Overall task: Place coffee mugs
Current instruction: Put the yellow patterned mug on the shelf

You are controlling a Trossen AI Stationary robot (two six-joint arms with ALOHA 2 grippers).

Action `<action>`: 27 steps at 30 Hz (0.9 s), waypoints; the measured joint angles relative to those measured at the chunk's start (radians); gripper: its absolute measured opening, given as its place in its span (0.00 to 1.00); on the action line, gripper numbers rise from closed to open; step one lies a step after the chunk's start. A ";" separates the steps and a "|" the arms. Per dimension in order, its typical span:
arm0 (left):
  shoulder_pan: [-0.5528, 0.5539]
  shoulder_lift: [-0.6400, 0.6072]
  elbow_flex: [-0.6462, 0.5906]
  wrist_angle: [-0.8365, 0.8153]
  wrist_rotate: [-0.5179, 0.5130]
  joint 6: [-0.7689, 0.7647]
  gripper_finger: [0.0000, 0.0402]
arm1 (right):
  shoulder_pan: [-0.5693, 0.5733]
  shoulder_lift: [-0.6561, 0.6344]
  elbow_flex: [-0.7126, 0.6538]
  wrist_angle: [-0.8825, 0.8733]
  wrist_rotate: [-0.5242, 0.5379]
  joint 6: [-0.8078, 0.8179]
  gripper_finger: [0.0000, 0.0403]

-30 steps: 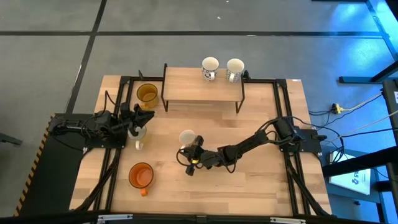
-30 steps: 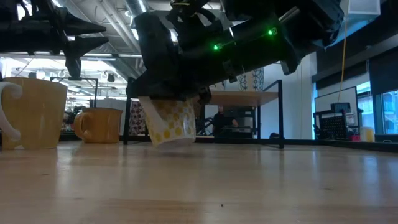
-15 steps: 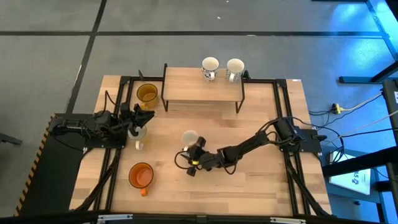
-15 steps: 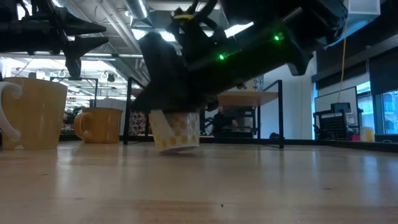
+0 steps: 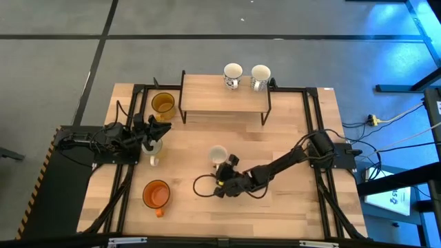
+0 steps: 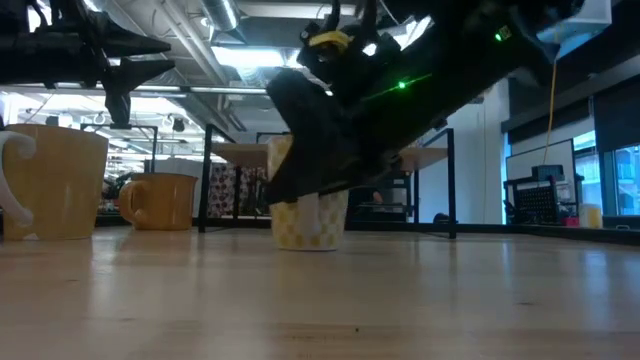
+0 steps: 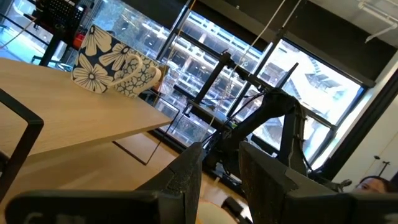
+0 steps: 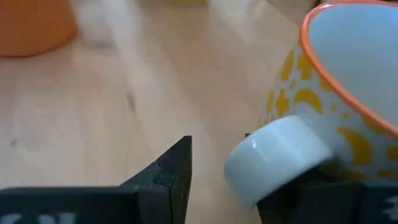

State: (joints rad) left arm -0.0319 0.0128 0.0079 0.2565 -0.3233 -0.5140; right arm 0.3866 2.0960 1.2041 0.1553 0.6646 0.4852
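Observation:
A white mug with yellow marks and an orange rim [image 5: 218,154] stands upright on the table [image 5: 289,207]. My right gripper [image 5: 224,168] is just near of it, open, with the mug's handle between its fingers. Over another white mug [image 5: 151,146] at the table's left hangs my left gripper [image 5: 153,133], open and clear of it in the low view. An amber mug [image 5: 162,103] stands left of the wooden rack [image 5: 213,96]. An orange mug [image 5: 156,194] stands near the front left. Two patterned white mugs [image 5: 233,74] [image 5: 260,76] stand on the rack's far edge. My right gripper has the mug's handle [image 8: 273,158] between its open fingers, coming at a slant from the table's right side. The handle lies close to one finger [image 8: 311,196], with a clear gap to the other [image 8: 168,177]. I cannot tell whether it touches. The mug rests upright on its base.
A black cable loop [image 5: 203,184] sticks out from my right gripper, above the table. Black frame rails [image 5: 311,138] run along both sides of the table. Bare wood lies between the rack and the yellow-marked mug and at the near right.
My right gripper has carried the yellow-marked mug toward the table's right edge and lowered it. The mug, held tilted above the wood a second ago, now stands upright on the table.

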 joint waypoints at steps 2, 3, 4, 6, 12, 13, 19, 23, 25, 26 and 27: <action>0.000 0.000 0.000 -0.001 0.000 0.000 0.25 | -0.001 -0.018 0.000 -0.048 -0.010 0.035 0.33; 0.000 0.000 0.000 -0.001 0.000 0.000 0.25 | -0.001 -0.021 0.000 -0.058 -0.017 0.049 0.33; 0.000 0.000 0.000 -0.001 0.000 0.000 0.25 | -0.001 -0.022 0.000 -0.071 -0.022 0.055 0.33; 0.000 0.000 0.000 -0.001 0.000 0.000 0.25 | -0.001 -0.024 0.000 -0.094 -0.027 0.065 0.33; 0.000 0.000 0.000 -0.002 0.000 0.000 0.25 | -0.001 -0.034 0.000 -0.114 -0.046 0.078 0.35; 0.000 0.000 0.000 -0.002 0.000 0.000 0.25 | -0.001 -0.036 0.000 -0.116 -0.045 0.077 0.37; 0.001 0.000 0.000 -0.004 0.000 0.001 0.25 | 0.000 -0.070 0.000 -0.216 -0.085 0.059 0.45; 0.001 0.000 0.000 -0.021 0.000 0.002 0.25 | 0.000 -0.074 -0.001 -0.224 -0.086 0.005 0.46; 0.001 0.000 0.000 -0.033 0.000 0.002 0.25 | 0.000 -0.074 -0.002 -0.205 -0.086 -0.034 0.46; 0.001 0.000 0.000 -0.039 0.000 0.002 0.25 | 0.000 -0.074 -0.002 -0.201 -0.089 -0.051 0.46; 0.001 0.000 0.000 -0.041 0.000 0.002 0.25 | 0.000 -0.074 -0.002 -0.205 -0.097 -0.066 0.46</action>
State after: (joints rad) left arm -0.0307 0.0132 0.0078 0.2152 -0.3237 -0.5125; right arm 0.3866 2.0224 1.2022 -0.0493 0.5680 0.4190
